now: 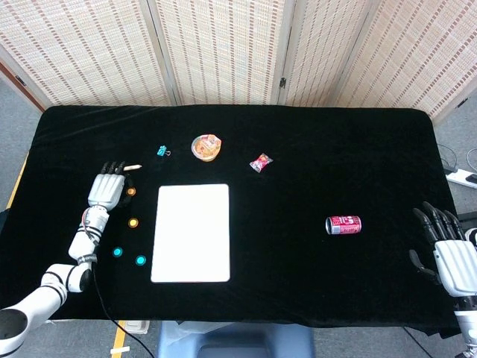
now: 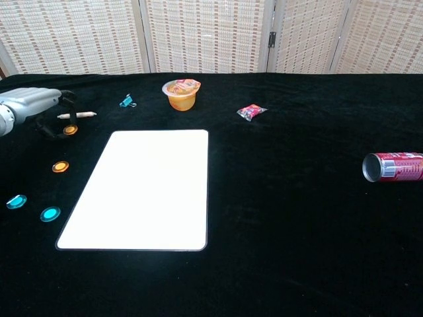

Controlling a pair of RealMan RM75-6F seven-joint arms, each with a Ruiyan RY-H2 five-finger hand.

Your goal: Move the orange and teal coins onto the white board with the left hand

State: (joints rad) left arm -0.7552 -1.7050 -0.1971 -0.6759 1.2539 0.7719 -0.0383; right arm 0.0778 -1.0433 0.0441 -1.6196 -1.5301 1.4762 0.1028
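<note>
The white board [image 1: 191,233] lies flat left of the table's middle. Left of it are two orange coins, the upper orange coin [image 1: 131,192] and the lower orange coin [image 1: 133,222], and two teal coins, the left teal coin [image 1: 117,252] and the right teal coin [image 1: 141,260]. My left hand [image 1: 106,190] lies low over the cloth with fingers bent down toward the thumb; its thumb and finger pinch the upper orange coin [image 2: 70,130], which is held and fully visible. My right hand [image 1: 451,250] hovers at the table's right edge, fingers spread, holding nothing.
A thin stick [image 1: 133,167] lies just beyond the left fingertips. A teal clip [image 1: 162,151], a jelly cup [image 1: 206,147] and a candy wrapper [image 1: 261,162] lie behind the board. A red can [image 1: 343,224] lies on its side at the right.
</note>
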